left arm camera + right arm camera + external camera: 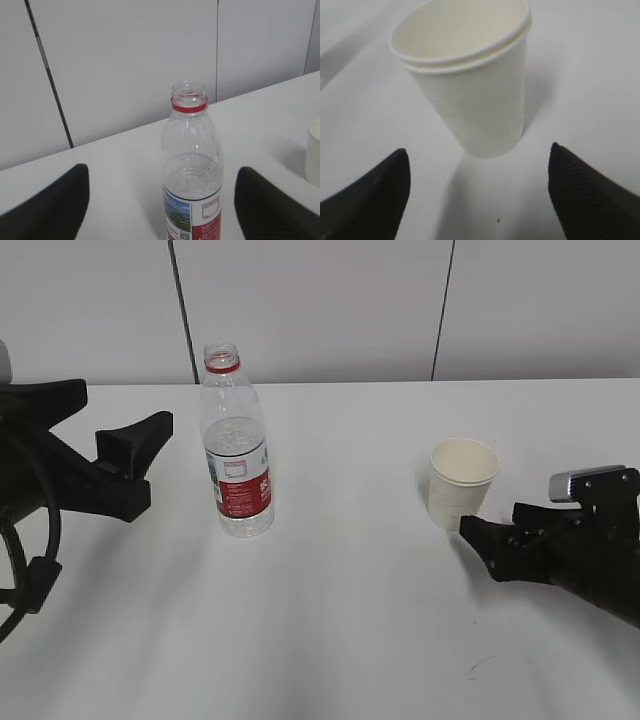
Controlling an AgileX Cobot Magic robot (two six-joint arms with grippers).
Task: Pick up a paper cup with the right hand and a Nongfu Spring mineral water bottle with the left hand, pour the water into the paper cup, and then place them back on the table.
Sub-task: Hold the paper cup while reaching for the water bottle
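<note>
White and matte, the table [340,610] carries both task objects upright and well apart: the Nongfu Spring mineral water bottle [236,445] on the left, the paper cup [462,483] on the right. The left hand [120,462] sits just beside the bottle with its fork spread wide and nothing in it; in its wrist view the two dark fingers [47,207] flank the bottle [192,165] with clear space on each side. The right hand [490,540] is likewise spread and empty, low on the table and very close to the cup's base; whether a fingertip touches it cannot be told. The right wrist view shows the cup [470,85] centred ahead of the fingers [367,197], not yet between them. The step in hand looks like the approach to grasp. Each gripper should probably advance until its object sits fully between the fingers, then close gently: the thin cup would crush and the soft bottle would dent. The bottle is clear with a red neck ring, a red-and-white label low down, no cap, and the water [192,175] reaching roughly mid-height. The cup is cream-white and tapered; its rim appears doubled, perhaps two nested cups.
</note>
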